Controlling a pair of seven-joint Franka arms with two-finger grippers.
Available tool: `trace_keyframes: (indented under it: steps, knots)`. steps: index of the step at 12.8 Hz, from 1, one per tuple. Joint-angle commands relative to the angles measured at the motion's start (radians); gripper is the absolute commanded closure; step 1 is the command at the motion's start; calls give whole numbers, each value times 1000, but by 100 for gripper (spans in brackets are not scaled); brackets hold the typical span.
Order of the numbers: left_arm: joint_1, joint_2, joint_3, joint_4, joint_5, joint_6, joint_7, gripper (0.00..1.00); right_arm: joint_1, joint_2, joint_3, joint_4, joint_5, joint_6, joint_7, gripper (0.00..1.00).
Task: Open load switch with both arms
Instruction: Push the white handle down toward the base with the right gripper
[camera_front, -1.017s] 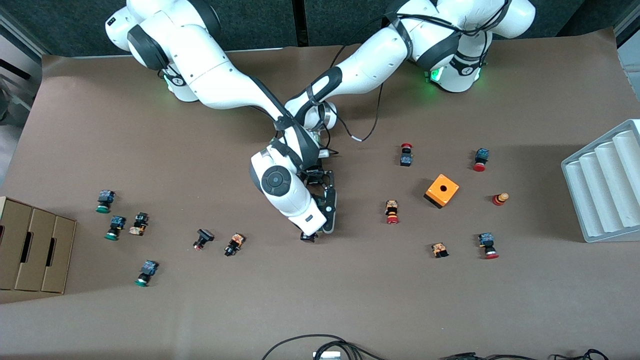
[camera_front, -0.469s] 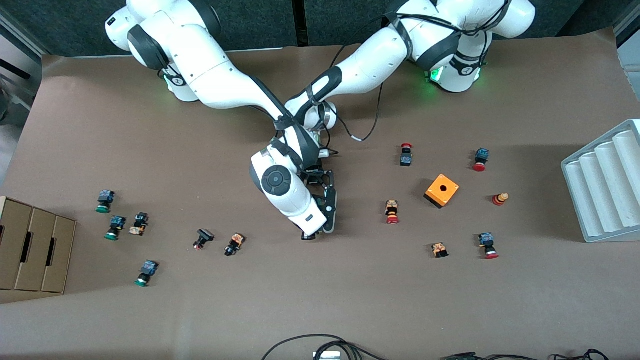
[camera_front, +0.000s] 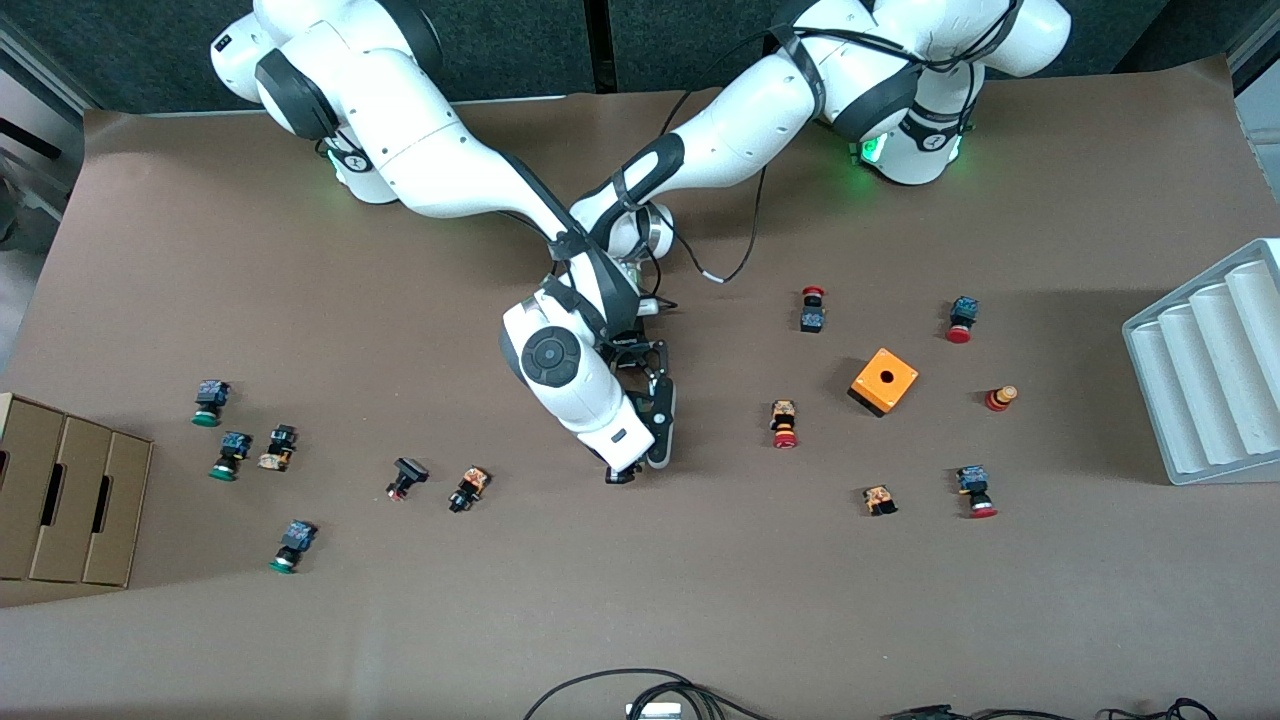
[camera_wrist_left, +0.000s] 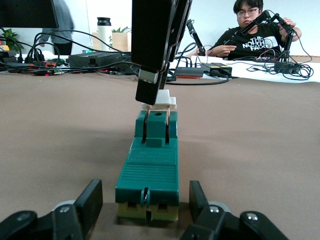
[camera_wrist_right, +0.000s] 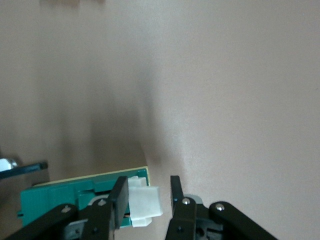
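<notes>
at table centre, both end effectors (camera_wrist_right: 146, 200) (camera_wrist_left: 145, 210) are at load switch (camera_wrist_left: 149, 165).

I saw the brown table (camera_front: 640, 600) strewn with small push buttons (camera_front: 785, 424), green-capped ones toward the right arm's end. The green load switch (camera_wrist_left: 148, 167) lay flat near its middle. An orange cube (camera_front: 884, 381) sat toward the left arm's end, a white ridged tray (camera_front: 1210, 365) and cardboard boxes (camera_front: 65, 490) at opposite edges
</notes>
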Motion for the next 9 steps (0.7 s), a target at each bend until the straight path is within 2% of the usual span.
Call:
trace_keyframes:
  steps: [1, 3, 9]
  knots:
    - [-17, 18, 10, 4, 3, -17, -22, 22, 10, 11, -15, -2, 23, 45, -22, 59]
    - [-17, 18, 10, 4, 3, -17, -22, 22, 10, 6, -15, -1, 23, 42, -20, 54]
    - [-17, 18, 10, 4, 3, -17, -22, 22, 9, 4, -27, -1, 23, 39, -24, 56]
